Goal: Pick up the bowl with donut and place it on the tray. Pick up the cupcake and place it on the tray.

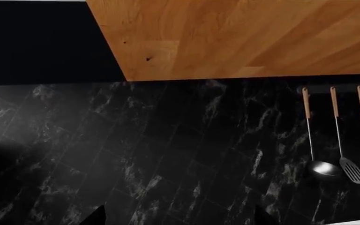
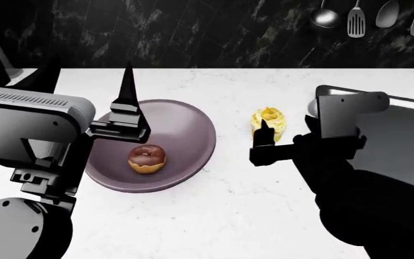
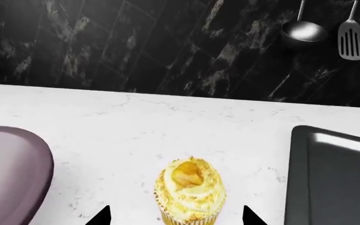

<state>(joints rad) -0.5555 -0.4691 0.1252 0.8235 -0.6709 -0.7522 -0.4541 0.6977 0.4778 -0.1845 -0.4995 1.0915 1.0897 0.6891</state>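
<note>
R gripper (image 3: 175,216) open, short of cupcake (image 3: 189,191)

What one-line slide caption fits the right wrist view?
Open right gripper lined up on the yellow-frosted cupcake, between the mauve bowl and the dark tray on a white marble counter.

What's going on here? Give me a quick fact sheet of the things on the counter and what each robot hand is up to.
surface: white marble counter
bowl: mauve, wide, on the counter, not on the tray
donut: chocolate-glazed, lying inside the bowl
cupcake: yellow, upright on the counter between bowl and tray
tray: dark metal, nothing seen on the part in view
left hand: raised at the bowl's left side, holding nothing
right hand: open, fingers still short of the cupcake, not yet gripping
wall: black marble with hanging utensils
</note>
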